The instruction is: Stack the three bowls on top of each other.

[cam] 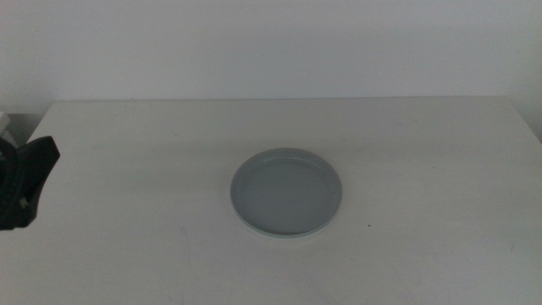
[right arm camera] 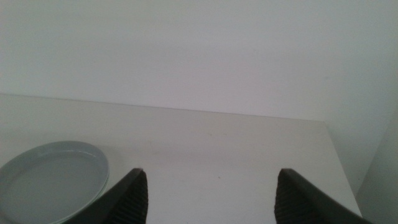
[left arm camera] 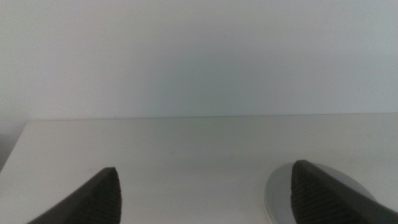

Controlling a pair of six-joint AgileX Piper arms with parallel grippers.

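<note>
On table (cam: pixel 127 254), stacked bowls (cam: pixel 286 192), grey-blue uppermost.

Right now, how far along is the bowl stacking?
Looks done or close to it: one stack sits mid-table with the grey-blue bowl on top and paler rims just showing under its near edge; how many lie beneath can't be counted. No loose bowl is visible on the table. Nothing in hand: the left gripper and right gripper are both open and empty, clear of the stack. Left: likely nothing.
</note>
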